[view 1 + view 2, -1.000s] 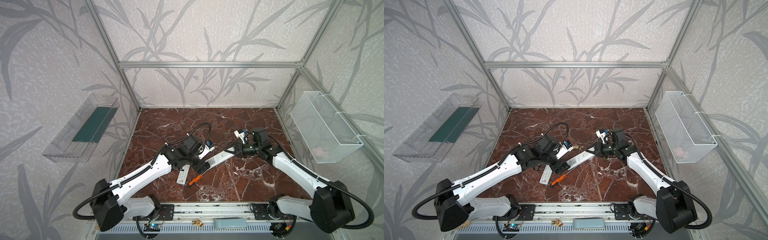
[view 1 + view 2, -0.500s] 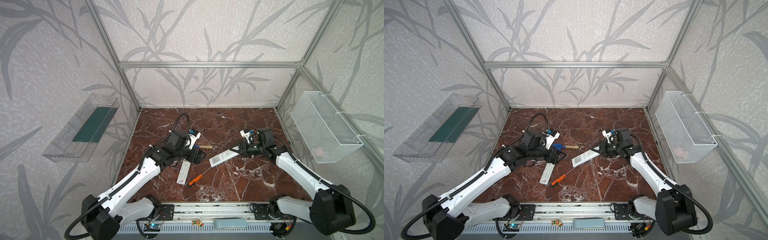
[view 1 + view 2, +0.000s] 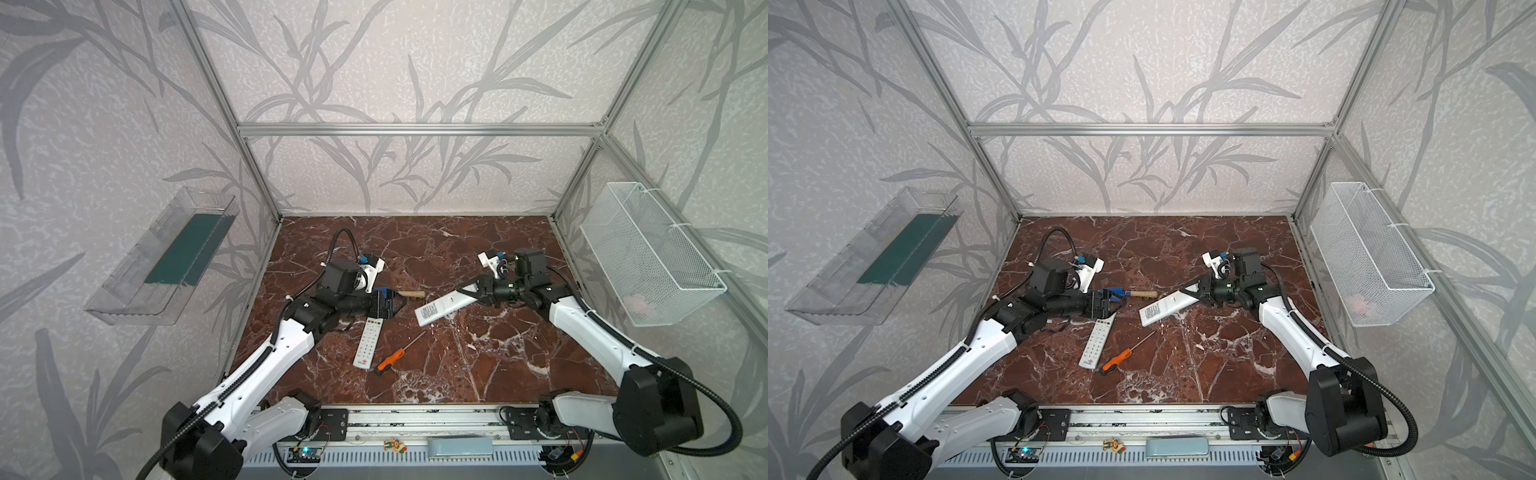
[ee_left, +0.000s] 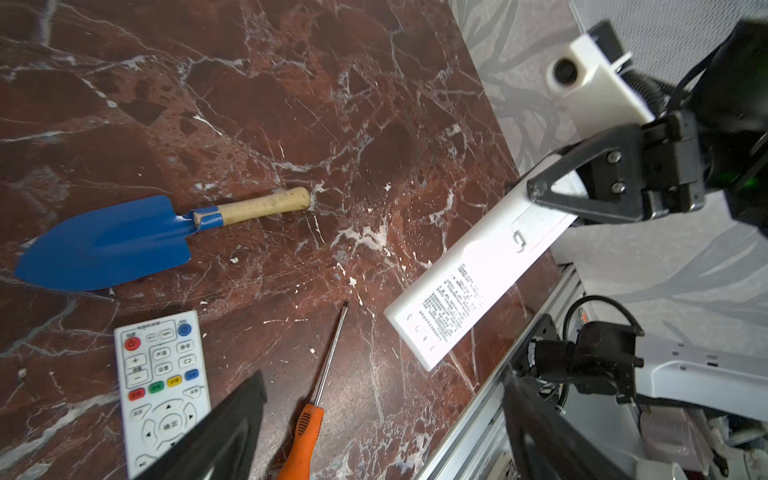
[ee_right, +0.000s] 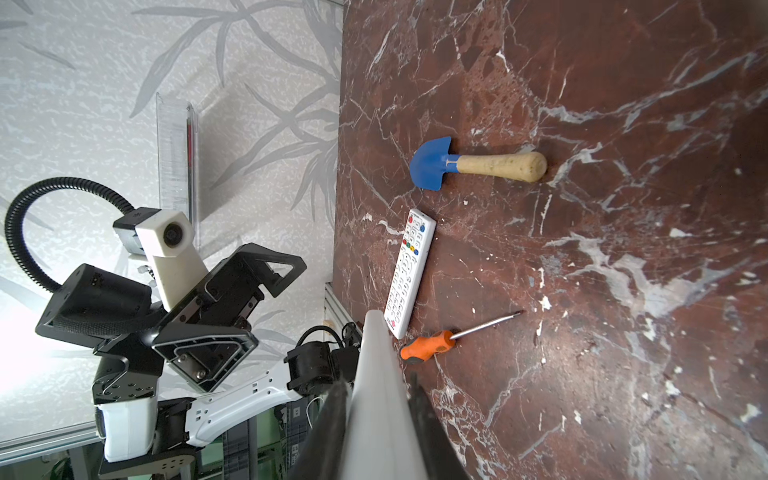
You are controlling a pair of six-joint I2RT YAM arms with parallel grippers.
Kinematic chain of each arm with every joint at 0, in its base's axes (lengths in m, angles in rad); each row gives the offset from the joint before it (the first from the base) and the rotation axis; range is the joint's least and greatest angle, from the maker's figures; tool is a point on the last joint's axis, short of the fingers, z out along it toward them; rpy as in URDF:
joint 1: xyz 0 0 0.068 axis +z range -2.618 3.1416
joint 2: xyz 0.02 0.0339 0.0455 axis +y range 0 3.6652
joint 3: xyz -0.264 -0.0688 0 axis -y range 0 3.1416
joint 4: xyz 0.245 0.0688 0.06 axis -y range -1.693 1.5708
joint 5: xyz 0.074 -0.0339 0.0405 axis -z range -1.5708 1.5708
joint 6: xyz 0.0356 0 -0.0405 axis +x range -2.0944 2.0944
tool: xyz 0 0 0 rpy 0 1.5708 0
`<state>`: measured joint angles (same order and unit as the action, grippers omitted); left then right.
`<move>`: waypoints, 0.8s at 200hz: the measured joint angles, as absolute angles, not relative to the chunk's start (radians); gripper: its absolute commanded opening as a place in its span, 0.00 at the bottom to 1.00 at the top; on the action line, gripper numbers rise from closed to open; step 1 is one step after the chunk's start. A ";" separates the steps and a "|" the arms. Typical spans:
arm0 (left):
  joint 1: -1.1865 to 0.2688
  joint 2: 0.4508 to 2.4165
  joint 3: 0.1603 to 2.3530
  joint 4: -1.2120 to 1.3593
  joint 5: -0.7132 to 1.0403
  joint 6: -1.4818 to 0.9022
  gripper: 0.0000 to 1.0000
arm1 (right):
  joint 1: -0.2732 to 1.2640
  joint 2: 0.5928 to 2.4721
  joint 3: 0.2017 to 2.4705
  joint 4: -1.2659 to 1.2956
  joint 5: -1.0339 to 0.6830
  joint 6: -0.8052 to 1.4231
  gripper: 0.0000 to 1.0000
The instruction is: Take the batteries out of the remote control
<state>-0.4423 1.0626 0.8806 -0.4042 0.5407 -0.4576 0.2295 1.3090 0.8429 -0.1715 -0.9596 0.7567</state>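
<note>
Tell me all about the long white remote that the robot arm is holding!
The held remote is a long, slim white plastic bar, seen from its back: a block of tiny black print and a battery cover with a small latch mark, shut, near the gripped end. The right gripper pinches that end. It slants, free end down toward the marble table; whether it touches there is unclear.

Table point(image 3: 498, 365) bare front-right; trowel point(image 4: 104, 245), keypad remote point(image 4: 162, 374), screwdriver point(image 4: 307, 424) (3 items) crowd centre-left.

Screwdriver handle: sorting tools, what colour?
Orange: the plastic screwdriver handle shows best in the right wrist view.
</note>
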 measured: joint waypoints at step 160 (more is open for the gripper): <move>-0.315 1.216 0.629 0.337 0.908 -0.970 0.87 | 0.227 1.354 0.847 0.181 -1.069 0.950 0.10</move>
<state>-0.3149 1.2163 0.6292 0.3370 0.9085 -0.9695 0.2272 1.3540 0.8471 0.1814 -1.0695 0.9504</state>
